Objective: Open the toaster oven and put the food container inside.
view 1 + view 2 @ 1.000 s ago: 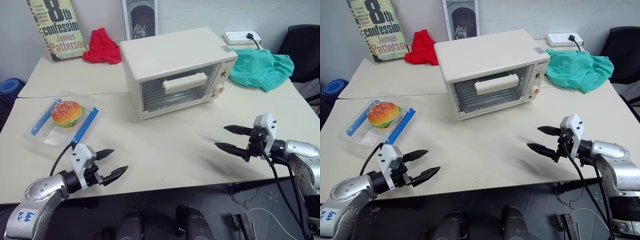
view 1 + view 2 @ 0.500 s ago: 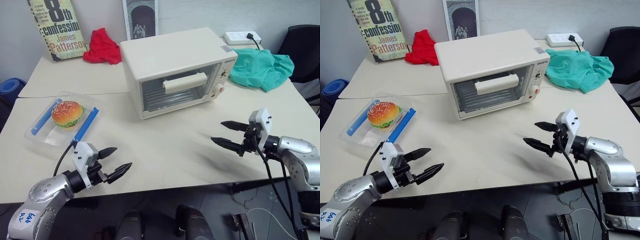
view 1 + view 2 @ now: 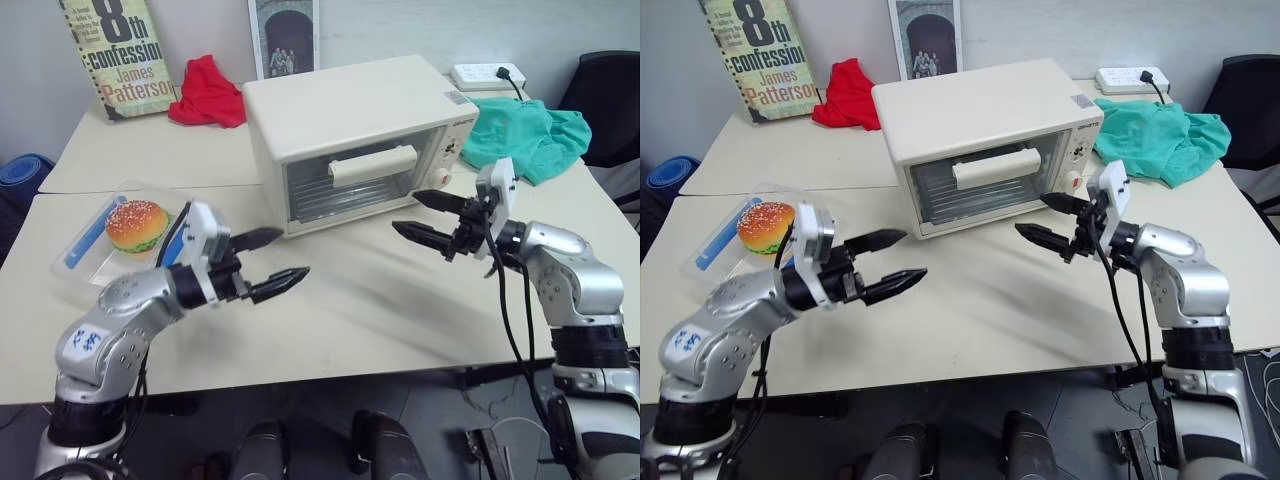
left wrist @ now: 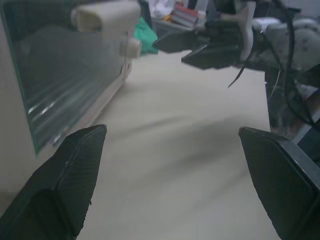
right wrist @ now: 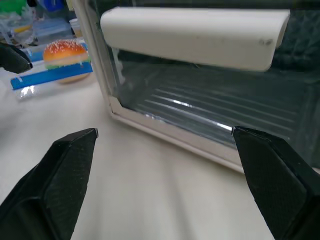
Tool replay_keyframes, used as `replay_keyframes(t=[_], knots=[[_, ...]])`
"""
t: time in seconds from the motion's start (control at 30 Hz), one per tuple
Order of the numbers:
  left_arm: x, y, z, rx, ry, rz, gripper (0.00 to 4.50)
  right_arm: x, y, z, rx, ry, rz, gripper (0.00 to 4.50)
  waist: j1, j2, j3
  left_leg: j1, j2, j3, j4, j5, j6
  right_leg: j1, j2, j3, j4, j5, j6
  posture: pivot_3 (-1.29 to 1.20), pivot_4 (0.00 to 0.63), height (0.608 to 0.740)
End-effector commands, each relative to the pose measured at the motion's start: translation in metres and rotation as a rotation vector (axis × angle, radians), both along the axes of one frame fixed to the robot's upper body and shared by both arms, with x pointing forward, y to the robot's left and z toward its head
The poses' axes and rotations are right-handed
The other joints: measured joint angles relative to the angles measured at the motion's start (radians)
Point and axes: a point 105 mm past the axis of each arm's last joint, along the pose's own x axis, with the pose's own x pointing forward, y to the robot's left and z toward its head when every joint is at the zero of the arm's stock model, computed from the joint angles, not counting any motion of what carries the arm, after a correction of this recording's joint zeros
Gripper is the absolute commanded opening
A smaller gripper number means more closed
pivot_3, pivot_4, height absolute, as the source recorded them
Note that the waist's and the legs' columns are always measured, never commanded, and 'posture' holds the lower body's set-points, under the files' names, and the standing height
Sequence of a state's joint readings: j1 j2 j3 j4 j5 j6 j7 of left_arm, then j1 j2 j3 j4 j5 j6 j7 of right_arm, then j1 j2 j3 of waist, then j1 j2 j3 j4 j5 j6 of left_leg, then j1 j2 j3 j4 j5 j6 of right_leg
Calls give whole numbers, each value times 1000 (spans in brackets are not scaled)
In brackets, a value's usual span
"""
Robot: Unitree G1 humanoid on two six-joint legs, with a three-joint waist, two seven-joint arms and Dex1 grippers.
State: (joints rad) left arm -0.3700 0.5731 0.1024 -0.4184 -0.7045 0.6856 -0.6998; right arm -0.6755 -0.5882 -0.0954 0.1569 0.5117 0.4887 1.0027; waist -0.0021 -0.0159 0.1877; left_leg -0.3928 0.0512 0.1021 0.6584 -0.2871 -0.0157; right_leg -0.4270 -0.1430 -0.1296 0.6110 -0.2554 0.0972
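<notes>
1. Cream worktop (image 3: 350, 310) carries everything; on it, toward the back, the toaster oven (image 3: 350, 130) stands closed, a boxy cream-white case with a glass door, a cream bar handle (image 3: 372, 166) across it, wire rack lines behind the glass and knobs down its right side.
2. To its left, well apart, the food container (image 3: 85, 255) lies flat: a shallow clear tray with blue side clips and a toy sesame-bun hamburger (image 3: 136, 226) in it.
3. My left end effector (image 3: 272, 262) hovers between container and oven, fingers spread wide, holding nothing.
4. My right end effector (image 3: 432, 218) hangs just before the oven's right front corner, near the knobs, fingers wide, empty.
5. Behind lie a red cloth (image 3: 207, 92), a propped book (image 3: 112, 52), a green cloth (image 3: 525, 135) and a power strip (image 3: 487, 74).
</notes>
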Motion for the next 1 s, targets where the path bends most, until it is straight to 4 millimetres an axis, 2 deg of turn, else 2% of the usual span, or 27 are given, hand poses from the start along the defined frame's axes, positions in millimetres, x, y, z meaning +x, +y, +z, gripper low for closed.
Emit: replay_keyframes(t=[0.03, 0.23, 0.5, 0.73, 0.93, 1.0], knots=[[-11, -12, 13, 21, -44, -106, 4500, 8, 0, 15, -21, -40, 6, 4465, -3, 0, 0, 0, 0, 1, 0, 0, 0, 0, 0, 1, -1, 0, 0, 0, 150, 740], [-18, -10, 31, 16, -86, -133, 4500, 15, 2, 38, -13, -81, 22, 4465, -2, 0, 0, 0, 0, 2, 0, 0, 0, -1, 1, 2, -1, 0, 1, 0, 150, 740], [-18, -15, 35, 15, -118, -125, 4500, -2, 18, 45, -18, -109, 131, 4465, -3, 0, 0, 1, 1, 3, 1, 0, 0, -1, 2, 4, 0, 0, 1, 0, 150, 740], [12, -15, 48, 33, -178, -21, 4500, -22, 18, 32, -29, -96, 168, 4465, -6, 0, 0, 2, 7, 6, 0, -2, -3, -1, 10, 9, -1, 1, 1, 0, 150, 740], [27, -14, 72, 8, -213, -43, 4500, -36, 14, 6, -1, -38, 145, 4465, -5, 0, 0, 3, 12, 9, 0, -3, -6, -3, 16, 11, -1, 0, -1, 0, 150, 740], [29, -16, 73, 28, -228, -68, 4112, -38, 15, -1, 7, -22, 133, 4500, -9, 0, 0, 4, 12, 11, 0, -3, -6, -4, 16, 13, -1, 0, -1, 0, 150, 740]])
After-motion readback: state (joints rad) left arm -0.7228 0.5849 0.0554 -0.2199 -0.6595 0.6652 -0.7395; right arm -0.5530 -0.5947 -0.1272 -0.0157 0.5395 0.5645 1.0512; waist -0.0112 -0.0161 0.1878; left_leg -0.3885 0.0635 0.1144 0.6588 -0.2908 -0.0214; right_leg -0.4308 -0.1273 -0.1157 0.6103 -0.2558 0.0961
